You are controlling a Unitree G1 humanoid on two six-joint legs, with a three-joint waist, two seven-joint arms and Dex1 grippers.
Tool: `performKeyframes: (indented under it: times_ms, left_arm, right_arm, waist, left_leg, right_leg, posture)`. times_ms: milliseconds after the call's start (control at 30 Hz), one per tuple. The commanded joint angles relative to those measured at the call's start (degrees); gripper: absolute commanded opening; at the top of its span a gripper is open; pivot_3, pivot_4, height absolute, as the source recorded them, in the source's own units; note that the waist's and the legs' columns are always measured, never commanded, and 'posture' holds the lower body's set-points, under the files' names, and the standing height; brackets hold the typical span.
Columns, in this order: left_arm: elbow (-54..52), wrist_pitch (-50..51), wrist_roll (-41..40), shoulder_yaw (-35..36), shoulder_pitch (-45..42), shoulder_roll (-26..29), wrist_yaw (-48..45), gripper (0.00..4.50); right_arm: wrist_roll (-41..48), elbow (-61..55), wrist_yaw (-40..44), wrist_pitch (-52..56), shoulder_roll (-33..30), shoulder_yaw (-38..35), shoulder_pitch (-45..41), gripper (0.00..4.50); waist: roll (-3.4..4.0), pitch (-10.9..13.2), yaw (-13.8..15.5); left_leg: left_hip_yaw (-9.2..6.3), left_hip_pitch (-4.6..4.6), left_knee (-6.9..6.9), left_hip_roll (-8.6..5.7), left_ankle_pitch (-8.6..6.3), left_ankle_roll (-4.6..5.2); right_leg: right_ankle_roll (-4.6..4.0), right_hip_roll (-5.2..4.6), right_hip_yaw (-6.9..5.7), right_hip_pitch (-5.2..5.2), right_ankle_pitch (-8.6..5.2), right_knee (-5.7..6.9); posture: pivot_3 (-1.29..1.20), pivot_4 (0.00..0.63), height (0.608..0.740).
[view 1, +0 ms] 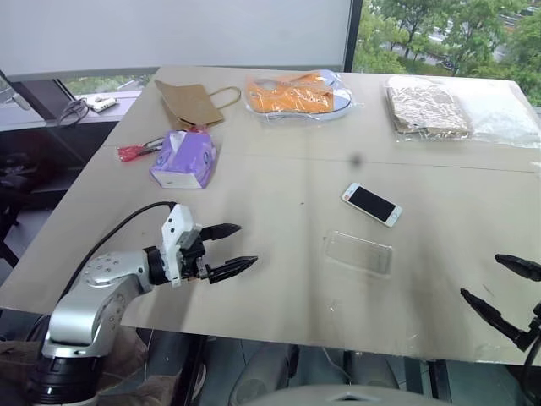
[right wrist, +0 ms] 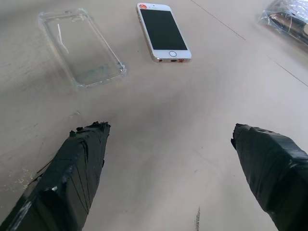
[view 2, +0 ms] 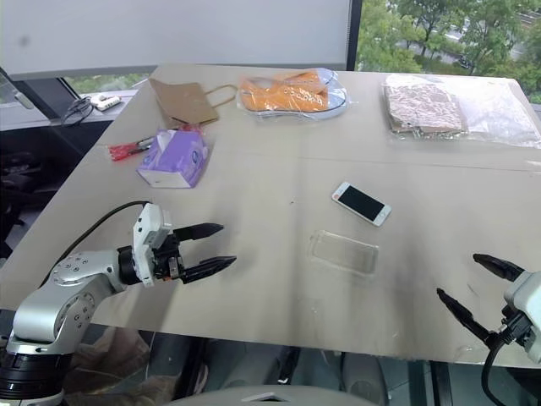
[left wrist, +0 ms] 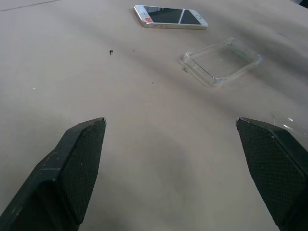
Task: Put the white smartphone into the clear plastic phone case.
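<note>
- Left gripper [view 1: 230, 249] over the near left part of the table [view 1: 279, 161], black fingers spread wide, nothing between them, tips aimed across the board toward the middle.
- Right gripper [view 1: 500, 283] at the near right edge, likewise spread wide and empty, tips aimed inward toward the middle.
- Between the two grippers, nearer the centre: clear plastic phone case [view 1: 359, 252], flat on the surface, open side up, empty, touched by neither gripper.
- Just beyond the case, close but apart from it: white smartphone [view 1: 371, 204], flat, black screen up, set at a slant to the table edge.
- Farther out on the left: purple tissue pack [view 1: 183, 158], with red-handled scissors [view 1: 137, 151] just beside it.
- Along the far side: brown paper bag [view 1: 189, 102], then an orange item in a clear wrapper [view 1: 296, 93], then a patterned packet in clear plastic [view 1: 427, 107] at the far right.
</note>
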Motion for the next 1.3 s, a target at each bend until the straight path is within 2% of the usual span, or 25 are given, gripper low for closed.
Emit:
performKeyframes:
  times_ms: [33, 167, 267, 433, 567, 633, 767, 800, 867, 933, 1033, 1167, 1300]
  left_arm:
    - [-1.97, -0.92, 1.13, -1.69, -4.55, -0.85, 2.02, 4.46]
    - [-3.29, 4.59, 5.18, -10.28, -14.97, -2.37, 6.54, 4.46]
    - [-2.97, 15.32, 6.1, -17.12, -22.76, -1.87, 8.44, 4.46]
    - [3.94, 26.43, 8.95, -28.78, -36.66, -8.36, 10.74, 4.46]
    - [9.93, 32.07, 11.57, -34.7, -43.03, -13.81, 13.39, 4.46]
    - [12.27, 30.99, 14.86, -38.51, -44.19, -14.99, 14.33, 4.46]
    - [17.98, 28.9, 18.67, -42.24, -44.08, -20.28, 17.05, 3.36]
    - [18.42, 28.6, 19.22, -43.31, -43.76, -20.67, 16.62, 2.85]
    - [18.97, 27.31, 21.4, -45.51, -42.66, -20.65, 16.64, 2.27]
    - [19.12, 26.74, 22.94, -46.14, -41.88, -20.4, 16.61, 1.47]
    - [18.14, 26.39, 23.72, -43.41, -40.67, -19.34, 16.87, 0.1]
    - [15.47, 26.03, 24.67, -38.38, -39.37, -15.19, 17.72, 0.03]
    - [9.06, 24.46, 23.37, -32.72, -37.1, -9.09, 16.17, 0.03]
  right_arm:
    - [-0.12, -1.24, 0.43, -3.01, 0.55, -0.73, 1.11, 4.5]
    - [0.66, -5.2, 0.47, -4.29, 1.22, 0.84, 2.44, 4.5]
    - [1.67, -9.32, 1.07, -3.36, 0.85, 1.33, 4.77, 4.5]
    - [-0.78, -13.57, 1.14, -3.46, -0.33, 2.93, 7.41, 4.5]
    - [-1.9, -16.51, 0.46, -3.31, 0.07, 3.58, 9.03, 4.5]
    - [-2.54, -17.6, -0.2, -3.37, 0.59, 3.73, 9.64, 4.5]
    - [-3.26, -19.48, -1.62, -2.99, 2.01, 4.28, 10.95, 4.5]
    - [-3.56, -19.91, -1.9, -2.84, 2.21, 4.53, 11.22, 4.5]
    - [-4.5, -21.31, -2.35, -2.56, 2.61, 4.83, 12.29, 4.5]
    - [-4.33, -22.56, -2.9, -1.98, 3.0, 4.83, 13.02, 4.5]
    - [-4.15, -23.69, -3.9, -0.72, 2.65, 5.13, 12.58, 4.5]
    - [-4.34, -23.71, -5.11, 1.02, 1.37, 6.65, 10.23, 4.5]
    - [-5.07, -22.23, -6.01, 2.35, -0.25, 9.69, 6.57, 4.5]
  waist:
    - [0.02, 0.02, 0.18]
    - [0.02, 0.01, 1.42]
    - [0.07, -0.02, 1.09]
    - [-0.05, 0.03, 1.21]
    - [-0.07, 0.05, 0.4]
    - [-0.11, 0.07, 0.16]
    - [-0.04, -0.08, 0.5]
    - [-0.04, -0.11, 0.74]
    - [-0.06, -0.17, 1.53]
    - [-0.07, -0.28, 1.81]
    - [-0.1, -0.52, 1.63]
    - [-0.15, -0.56, 1.1]
    - [-0.18, -0.52, -1.02]
  left_leg:
    - [0.0, 0.0, 0.0, 0.0, 0.0, 0.0]
    - [-0.14, -0.04, 0.05, -0.02, 0.01, -0.02]
    - [0.03, -0.03, 0.03, -0.01, 0.01, -0.01]
    - [-0.03, -0.09, 0.06, -0.02, 0.01, -0.01]
    - [0.0, -0.09, 0.05, -0.01, 0.01, -0.01]
    - [-0.04, -0.12, 0.06, -0.01, 0.02, -0.01]
    - [-0.02, -0.09, 0.07, -0.01, 0.02, -0.02]
    - [-0.05, -0.07, 0.1, -0.04, 0.02, -0.01]
    - [-0.07, -0.06, 0.12, -0.04, 0.02, -0.01]
    - [-0.09, -0.03, 0.13, -0.05, 0.02, -0.01]
    - [-0.06, -0.01, 0.13, -0.05, 0.02, 0.0]
    - [-0.06, 0.03, 0.13, 0.0, 0.02, -0.01]
    - [0.12, 0.07, 0.04, 0.2, 0.02, -0.03]
  right_leg:
    - [0.0, 0.0, 0.0, 0.0, 0.0, 0.0]
    - [0.0, 0.0, -0.15, 0.07, 0.01, -0.04]
    - [0.01, 0.0, 0.02, 0.06, 0.01, -0.04]
    - [0.01, 0.04, -0.05, 0.04, 0.01, -0.1]
    - [0.02, 0.07, -0.03, 0.03, 0.01, -0.1]
    - [0.02, 0.06, -0.05, 0.03, 0.01, -0.1]
    - [0.02, 0.06, -0.04, 0.06, 0.01, -0.1]
    - [0.03, 0.02, -0.07, 0.08, 0.01, -0.11]
    - [0.04, 0.02, -0.09, 0.1, 0.02, -0.1]
    - [0.07, 0.02, -0.1, 0.15, 0.03, -0.1]
    - [0.07, 0.02, -0.07, 0.16, 0.03, -0.11]
    - [0.07, 0.06, -0.06, 0.15, 0.03, -0.11]
    - [0.05, 0.21, 0.12, 0.09, 0.04, -0.07]
  posture:
    - [0.0, 0.15, 0.74]
    - [0.0, 0.15, 0.74]
    - [0.0, 0.15, 0.74]
    - [0.0, 0.15, 0.74]
    - [0.0, 0.15, 0.74]
    - [0.0, 0.15, 0.74]
    - [0.0, 0.15, 0.74]
    - [0.0, 0.15, 0.74]
    - [0.0, 0.15, 0.74]
    - [0.0, 0.15, 0.74]
    - [0.0, 0.15, 0.74]
    - [0.0, 0.15, 0.74]
    - [0.0, 0.15, 0.74]
